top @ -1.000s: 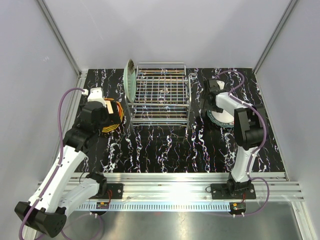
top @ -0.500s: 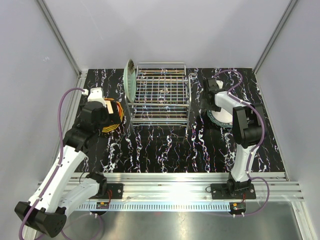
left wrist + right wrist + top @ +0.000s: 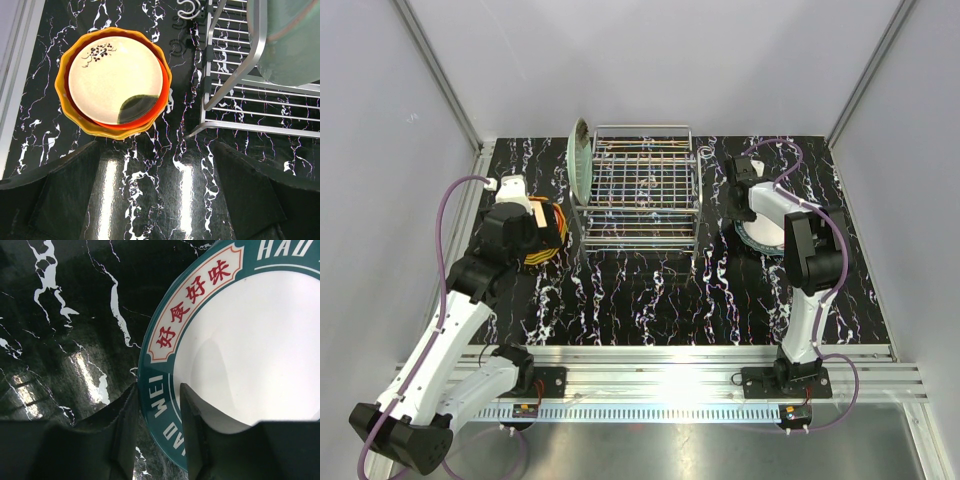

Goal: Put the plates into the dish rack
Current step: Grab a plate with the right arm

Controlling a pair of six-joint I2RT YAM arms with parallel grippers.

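On the left of the table (image 3: 640, 300), the left gripper (image 3: 155, 150) is hovering with its jaws spread wide and nothing between them. It is hanging above bare table, just on the near side of a stack of three plates lying flat. A cream plate (image 3: 112, 75) with a small dark sprig painted near its edge is sitting on top. A red-orange plate (image 3: 107, 123) is showing under it, and an orange plate (image 3: 75, 122) with a wavy rim is lying at the bottom. The stack is resting just left of the rack's near-left corner, apart from it.

On the right, a teal plate (image 3: 250, 340) with a white centre and red lettering on its band is lying flat on the table, right of the rack and clear of it. The right gripper (image 3: 157, 390) is reaching down at its far-left edge. Its fingers (image 3: 125, 435) are straddling the rim, one over the table and one over the white centre, with the teal band showing between them. I cannot tell whether they are pressing on the rim or standing just off it.

Farther back in the middle, the rack (image 3: 642, 200) is standing square on the table. A mint plate (image 3: 579, 165) is standing on edge at its left end, and the rest of its slots are holding nothing.
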